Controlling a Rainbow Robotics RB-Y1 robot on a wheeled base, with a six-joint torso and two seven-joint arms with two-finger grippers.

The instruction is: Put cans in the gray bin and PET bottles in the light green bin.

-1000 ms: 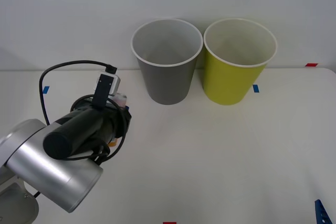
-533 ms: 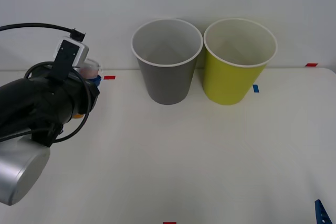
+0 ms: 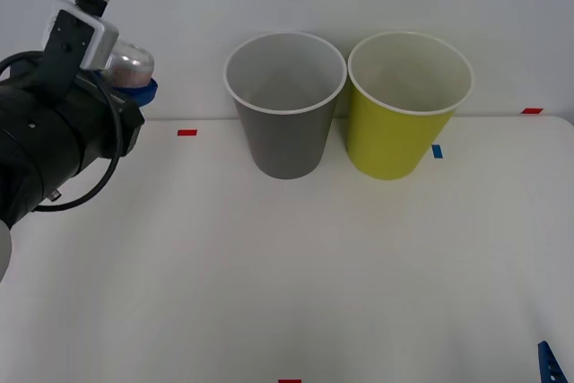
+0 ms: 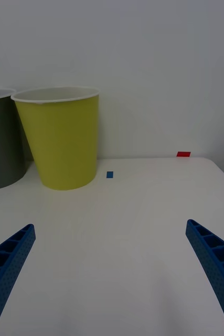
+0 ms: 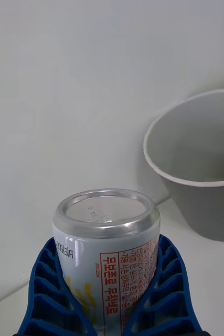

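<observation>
Gripping the slim drink can (image 5: 107, 247) between its blue ribbed fingers (image 5: 51, 294), the left gripper (image 3: 134, 85) is raised above the white table (image 3: 296, 266) at the far left of the front view, well apart from both bins. The can stands upright in the grasp, its silver end up and orange print on its pale label facing the wrist camera; in the front view its silver end (image 3: 130, 65) shows just past the black wrist. The gray bin (image 3: 285, 105) stands upright against the back wall, with the light green bin (image 3: 408, 105) just beside it on the robot's right. The right gripper (image 4: 112, 262) hovers well above the table, well back from the light green bin (image 4: 59, 137), its fingers spread wide and holding nothing.
</observation>
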